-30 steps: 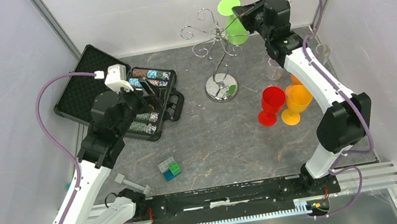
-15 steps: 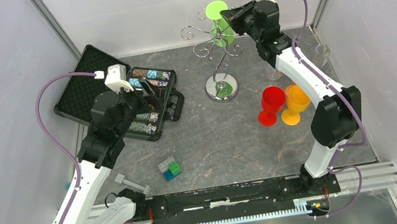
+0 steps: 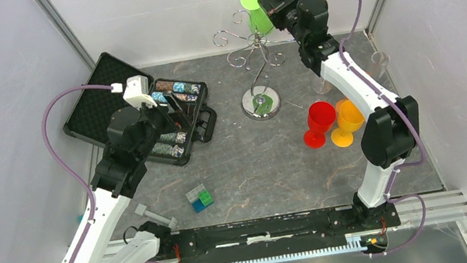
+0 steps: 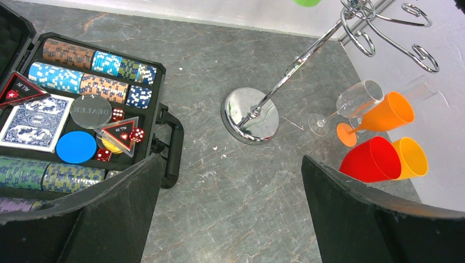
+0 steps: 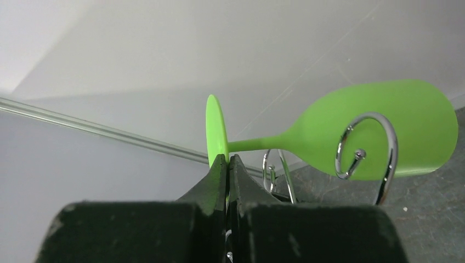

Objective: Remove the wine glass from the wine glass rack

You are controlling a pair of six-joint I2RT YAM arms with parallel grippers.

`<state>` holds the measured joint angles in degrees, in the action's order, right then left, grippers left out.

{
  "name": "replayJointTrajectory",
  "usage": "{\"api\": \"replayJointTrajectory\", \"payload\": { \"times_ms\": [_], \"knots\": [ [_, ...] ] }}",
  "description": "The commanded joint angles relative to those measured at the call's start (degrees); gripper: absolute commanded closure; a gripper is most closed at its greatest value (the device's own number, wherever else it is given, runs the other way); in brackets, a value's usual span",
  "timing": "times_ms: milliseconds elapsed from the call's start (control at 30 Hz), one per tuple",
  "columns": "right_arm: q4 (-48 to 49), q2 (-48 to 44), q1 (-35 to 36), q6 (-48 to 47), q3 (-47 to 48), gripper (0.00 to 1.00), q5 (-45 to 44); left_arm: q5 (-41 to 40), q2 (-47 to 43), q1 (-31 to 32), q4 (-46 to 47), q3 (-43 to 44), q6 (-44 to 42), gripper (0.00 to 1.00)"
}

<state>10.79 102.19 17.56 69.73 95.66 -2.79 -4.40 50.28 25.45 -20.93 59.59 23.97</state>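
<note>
**Status.** The right gripper (image 5: 226, 161) is fully closed, its two black fingers pinched on the rim of the green wine glass (image 5: 318, 131) foot disc. In the overhead view the glass sits at the upper centre of the frame. It is carried upside down just above the curled top of the wine glass rack (image 4: 250, 115). The lift is judged to be largely done. In the right wrist view one chrome curl crosses in front of the bowl, so it cannot be confirmed that the glass is entirely clear of the wire. Left to do: draw the glass away from the rack.

**Left gripper.** The left gripper (image 4: 231, 164) is spread wide and empty, at the left of the overhead frame over the open poker chip case (image 3: 143, 103).

**Materials.**
- Glass: opaque, matte green, probably plastic, with a thin flat foot, slim stem and rounded bowl.
- Rack: polished wire, slender post, mirrored round base.
- Table (image 3: 244, 172): grey, stone-patterned, matte.
- Lower right of the rack: a red goblet (image 3: 318, 121) and an orange goblet (image 3: 349, 120), both smooth and glossy.
</note>
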Motion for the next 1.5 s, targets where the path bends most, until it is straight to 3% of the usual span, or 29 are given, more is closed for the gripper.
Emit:
{"api": "replayJointTrajectory", "payload": {
  "times_ms": [0, 467, 667, 967, 1133, 1267, 1467],
  "knots": [
    [7.8, 0.0, -0.3, -3.3, 3.4, 1.0, -0.8, -0.1, -0.2, -0.2, 2.1, 0.0, -0.8, 0.0],
    [16.4, -3.3, -4.6, -9.0, 6.0, 1.0, 2.6, 0.3, -0.4, -0.2, 2.4, 0.0, -0.7, 0.0],
    [16.4, -13.5, -6.7, -6.8, -3.5, 1.0, 5.8, 2.6, -0.7, -0.2, 3.6, 0.1, -0.1, 0.0],
    [11.1, -33.6, -11.0, -1.0, -21.0, 1.0, 14.0, 20.1, 0.5, -0.2, 9.3, 0.4, 0.7, 0.0],
    [10.7, -43.6, -12.5, 3.5, -30.6, 1.0, 20.4, 30.6, 2.8, -0.1, 19.6, -0.1, 10.4, 0.0],
    [12.0, -49.3, -12.6, 7.2, -35.3, 1.0, 25.6, 37.0, 6.6, 0.0, 35.0, -1.8, 26.2, 0.0],
    [11.5, -60.8, -12.6, 8.8, -39.3, 1.0, 26.8, 37.7, 14.2, 2.1, 54.5, -4.0, 45.8, 0.0]
  ]
}}
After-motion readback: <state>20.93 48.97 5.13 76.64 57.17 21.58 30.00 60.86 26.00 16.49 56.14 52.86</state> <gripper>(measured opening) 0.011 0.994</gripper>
